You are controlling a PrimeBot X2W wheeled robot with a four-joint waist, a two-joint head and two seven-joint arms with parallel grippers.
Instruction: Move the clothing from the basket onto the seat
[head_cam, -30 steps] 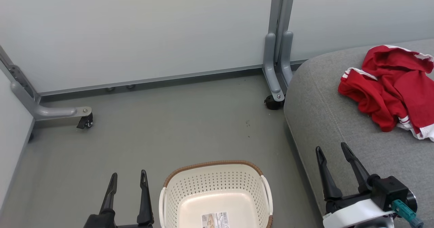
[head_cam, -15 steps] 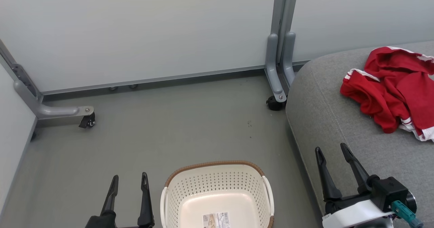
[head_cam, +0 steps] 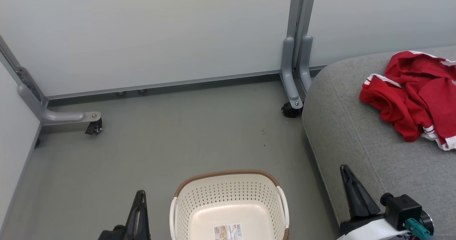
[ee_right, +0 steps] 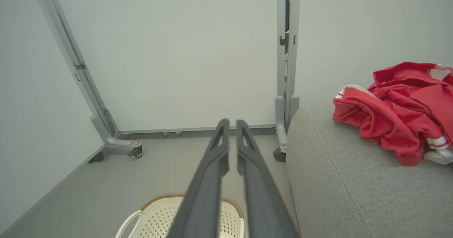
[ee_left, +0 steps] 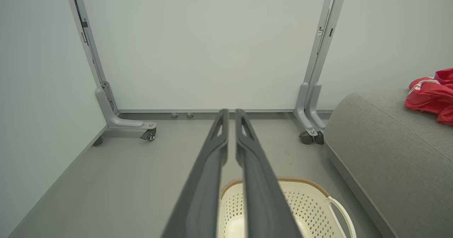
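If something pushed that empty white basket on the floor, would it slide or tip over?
The basket probably slides easily: thin perforated plastic, empty, on a smooth-looking floor. Tipping seems unlikely, since it looks wide and low; a high push might rock it.

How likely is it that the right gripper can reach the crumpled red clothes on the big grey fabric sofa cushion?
Probably yes: the right gripper, shut, sits by the grey fabric sofa cushion, and only bare upholstery separates it from the red white-trimmed garments.

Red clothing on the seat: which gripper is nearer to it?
Right. The right gripper is over the seat edge, short of the clothing; the left gripper is beyond the basket, over the floor.
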